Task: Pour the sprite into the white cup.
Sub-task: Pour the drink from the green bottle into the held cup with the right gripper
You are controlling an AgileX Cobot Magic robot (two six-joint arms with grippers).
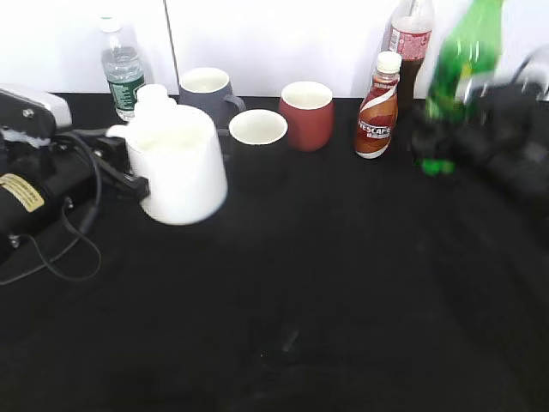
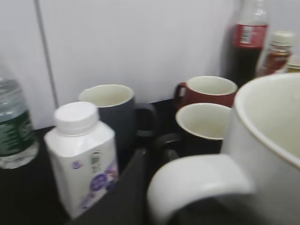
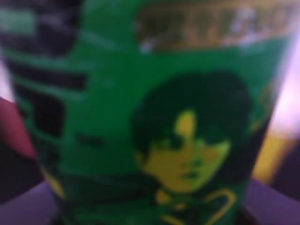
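White cup (image 1: pixel 177 167) is seen at the left of the black table (image 1: pixel 343 283), tilted slightly, its handle (image 2: pixel 197 185) turned toward the left arm. Left gripper (image 1: pixel 129 176) is found at that handle; in the left wrist view a dark finger (image 2: pixel 129 187) is seen just beside the loop, and the claw is clamped on it.

Landmark taken: the white cup.
- Behind it, with a clear gap between: small white milk bottle (image 2: pixel 84 154) with a white cap.
- Behind and to its left, by the wall: clear water bottle (image 1: pixel 122 70).
- Behind it: grey mug (image 1: pixel 208 93). Just to its right, a black mug (image 1: pixel 257 137) with white inside; beyond that, a red mug (image 1: pixel 307 114).
- Further right: brown Nescafe bottle (image 1: pixel 378 107), and behind that a cola bottle (image 1: pixel 409 43) against the wall.
- Far right, well apart from the cup: sprite (image 1: pixel 461 64), blurred, leaning, lower end sunk in the right gripper (image 1: pixel 442 150).

In the right wrist view the frame is filled by the sprite's green-yellow label (image 3: pixel 183 140), very close and out of focus. The bottle appears held by the right claw, fingers closed around its lower body; they stand a little over half open.
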